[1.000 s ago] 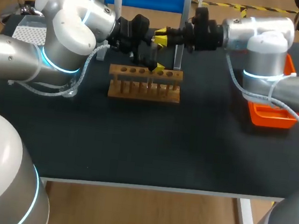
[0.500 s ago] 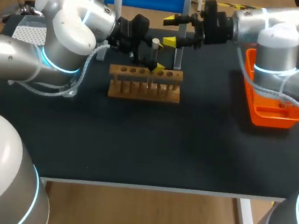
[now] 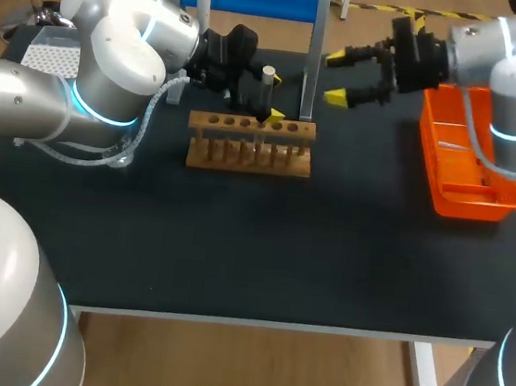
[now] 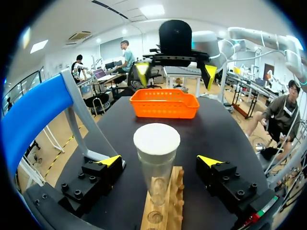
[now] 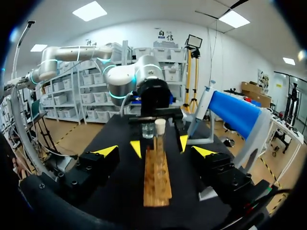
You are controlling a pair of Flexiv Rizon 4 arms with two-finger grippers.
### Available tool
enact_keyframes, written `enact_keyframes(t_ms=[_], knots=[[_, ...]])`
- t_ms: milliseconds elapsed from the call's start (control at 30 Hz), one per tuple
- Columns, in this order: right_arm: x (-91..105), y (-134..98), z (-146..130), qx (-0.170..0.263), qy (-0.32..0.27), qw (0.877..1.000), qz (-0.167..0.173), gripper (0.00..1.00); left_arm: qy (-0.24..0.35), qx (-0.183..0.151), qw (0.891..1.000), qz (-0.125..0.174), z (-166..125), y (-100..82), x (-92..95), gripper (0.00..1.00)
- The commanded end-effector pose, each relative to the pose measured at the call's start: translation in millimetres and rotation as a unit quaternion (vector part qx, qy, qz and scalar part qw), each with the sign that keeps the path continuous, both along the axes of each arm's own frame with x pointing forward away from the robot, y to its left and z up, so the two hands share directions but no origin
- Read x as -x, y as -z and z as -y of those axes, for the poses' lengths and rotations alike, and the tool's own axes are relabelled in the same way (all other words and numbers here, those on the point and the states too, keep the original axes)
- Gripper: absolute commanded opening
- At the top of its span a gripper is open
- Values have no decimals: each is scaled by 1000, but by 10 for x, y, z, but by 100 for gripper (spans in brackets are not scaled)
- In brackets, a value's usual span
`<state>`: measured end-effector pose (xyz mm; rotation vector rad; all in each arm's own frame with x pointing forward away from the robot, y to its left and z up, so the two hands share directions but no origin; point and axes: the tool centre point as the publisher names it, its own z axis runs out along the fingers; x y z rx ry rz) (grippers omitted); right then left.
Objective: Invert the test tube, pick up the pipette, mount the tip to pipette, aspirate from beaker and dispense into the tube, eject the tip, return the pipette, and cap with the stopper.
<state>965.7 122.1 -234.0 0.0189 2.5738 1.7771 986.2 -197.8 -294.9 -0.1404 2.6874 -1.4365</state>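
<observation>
Test tube [image 4: 156, 178], clear cylinder, carries round white stopper [image 4: 157, 138].

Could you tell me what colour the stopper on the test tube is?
The stopper is white, best seen in the left wrist view.

Wooden rack [image 3: 248, 155], clear tube [image 4: 156, 178], glossy orange plastic tray [image 3: 471, 206], matt black table [image 3: 234, 237]

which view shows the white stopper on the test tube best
The left wrist view: the stopper sits large and central on the test tube, between the left claw's open fingers. The head view shows it only as a small pale cap. The right wrist view shows it small, at the rack's far end.
</observation>
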Motion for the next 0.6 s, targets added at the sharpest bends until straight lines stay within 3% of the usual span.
enact_keyframes(t_ms=[33,600], knots=[[131,-23,152,7,17,1000,4,100,0,0,1000,-1,-2,-2,-2,100],[131,-23,152,7,17,1000,4,100,-6,0,1000,3,-49,-26,-19,100]])
